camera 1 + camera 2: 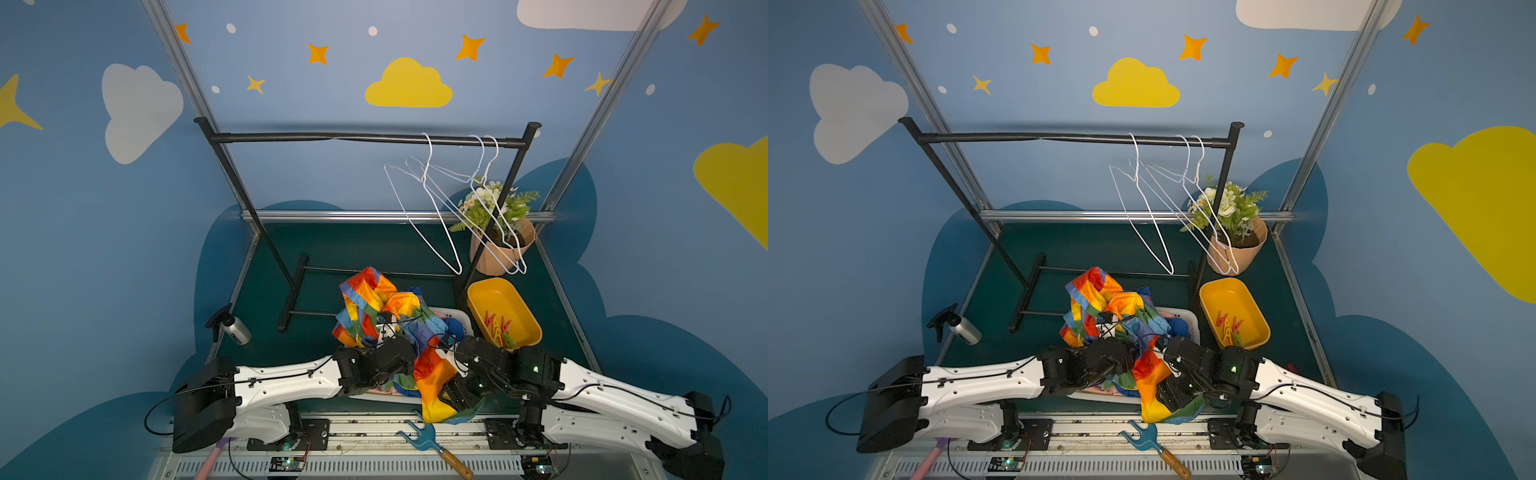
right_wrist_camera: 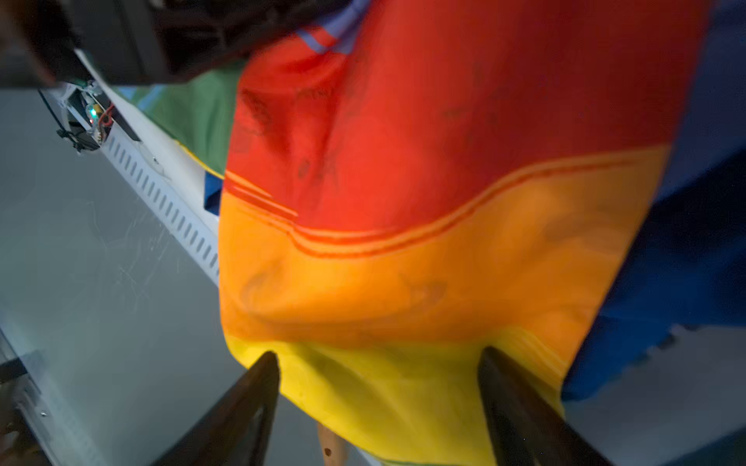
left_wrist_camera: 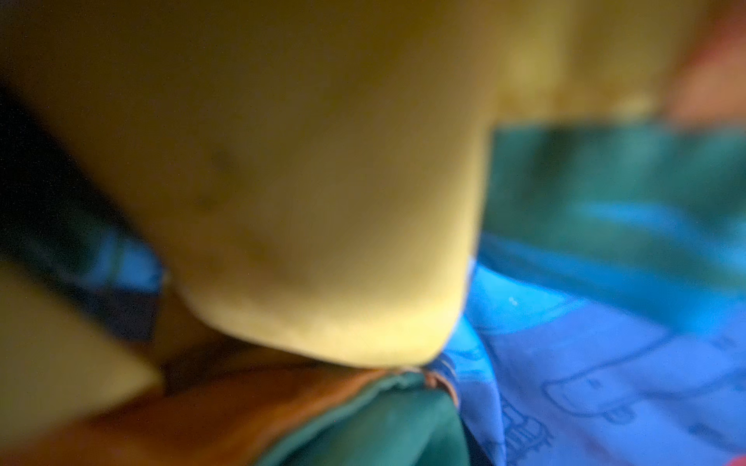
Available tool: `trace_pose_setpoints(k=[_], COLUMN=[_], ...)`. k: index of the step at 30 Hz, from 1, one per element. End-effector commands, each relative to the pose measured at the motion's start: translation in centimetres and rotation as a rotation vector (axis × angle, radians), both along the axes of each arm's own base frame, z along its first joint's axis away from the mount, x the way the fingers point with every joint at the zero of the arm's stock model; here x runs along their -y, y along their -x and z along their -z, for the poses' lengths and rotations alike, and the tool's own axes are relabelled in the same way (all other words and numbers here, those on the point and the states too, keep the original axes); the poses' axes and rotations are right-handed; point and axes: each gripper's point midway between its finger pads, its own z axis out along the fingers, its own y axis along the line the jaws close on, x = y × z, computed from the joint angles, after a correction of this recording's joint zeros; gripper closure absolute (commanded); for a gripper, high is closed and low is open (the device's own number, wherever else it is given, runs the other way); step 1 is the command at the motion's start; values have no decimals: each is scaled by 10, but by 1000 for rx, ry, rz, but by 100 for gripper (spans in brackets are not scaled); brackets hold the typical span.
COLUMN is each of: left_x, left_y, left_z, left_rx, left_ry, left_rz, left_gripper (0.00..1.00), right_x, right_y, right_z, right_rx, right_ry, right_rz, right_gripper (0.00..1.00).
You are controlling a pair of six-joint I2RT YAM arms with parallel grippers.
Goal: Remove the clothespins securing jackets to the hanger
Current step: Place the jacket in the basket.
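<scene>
The rainbow-striped jacket (image 1: 374, 299) lies heaped over a white basket (image 1: 457, 316) in both top views, one end hanging over the front edge. Blue cloth (image 1: 455, 326) and pink cloth (image 1: 384, 390) of other jackets show beneath it. Several red, yellow and green clothespins (image 1: 500, 328) lie in a yellow bin (image 1: 494, 295). My left gripper (image 1: 388, 332) is sunk in the pile, fingers hidden; its wrist view shows blurred yellow cloth (image 3: 302, 181) and blue, green and orange cloth (image 3: 605, 363). My right gripper (image 2: 379, 355) stands open, the jacket's yellow hem (image 2: 383, 395) hanging between its fingers.
Three bare white wire hangers (image 1: 424, 216) hang on the black rack bar (image 1: 332, 137). A potted plant (image 1: 498, 253) stands at the back right, a spray bottle (image 1: 235, 330) at the left. A blue fork tool with a wooden handle (image 1: 424, 436) lies on the front rail.
</scene>
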Motion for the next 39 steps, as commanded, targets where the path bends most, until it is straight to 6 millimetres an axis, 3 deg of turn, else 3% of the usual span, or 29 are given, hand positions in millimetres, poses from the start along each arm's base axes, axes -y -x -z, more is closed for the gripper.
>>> trace_pose_setpoints(k=[1,6,9,11,13,15,21,26,30,32,34,36,37,39], left_x=[-12,-14,-19,-22,-25,-26,-18,-22,-23,-24,-25,-25,-26,-26], left_y=[2,3,3,3,3,2,2,2,2,2,3,3,2,2], left_z=[11,5,2,2,0,-1,0,-5,-7,-7,-8,-9,-10,-11], left_rx=[-25,-16,-10,-7,1,11,1,12,16,16,17,22,25,28], left_ry=[-60,-37,-19,-12,-16,-19,-14,-11,6,7,6,9,9,9], left_rz=[3,1,-15,-24,-30,-32,-8,-16,-20,-21,-23,-23,-23,-23], left_gripper=[51,51,51,51,51,51,51,50,50,50,50,49,49,49], right_x=[-19,-32,-31,-29,-24,-19,2,26,18,-1,-19,-28,-29,-31], right_y=[-11,-35,-57,-61,-50,-42,-42,-34,-37,-30,-26,-27,-30,-41], right_z=[-8,-27,-44,-43,-38,-37,-38,-15,-3,-2,-7,-13,-18,-41], right_rx=[32,102,164,140,89,67,125,100,55,-3,-34,-21,-1,64], right_ry=[-65,-118,-158,-155,-92,-52,-60,52,61,-14,-107,-168,-179,-219], right_rz=[22,61,100,98,41,24,85,90,119,80,52,48,49,66], right_gripper=[63,100,100,100,53,23,14,12,10,17,38,71,82,92])
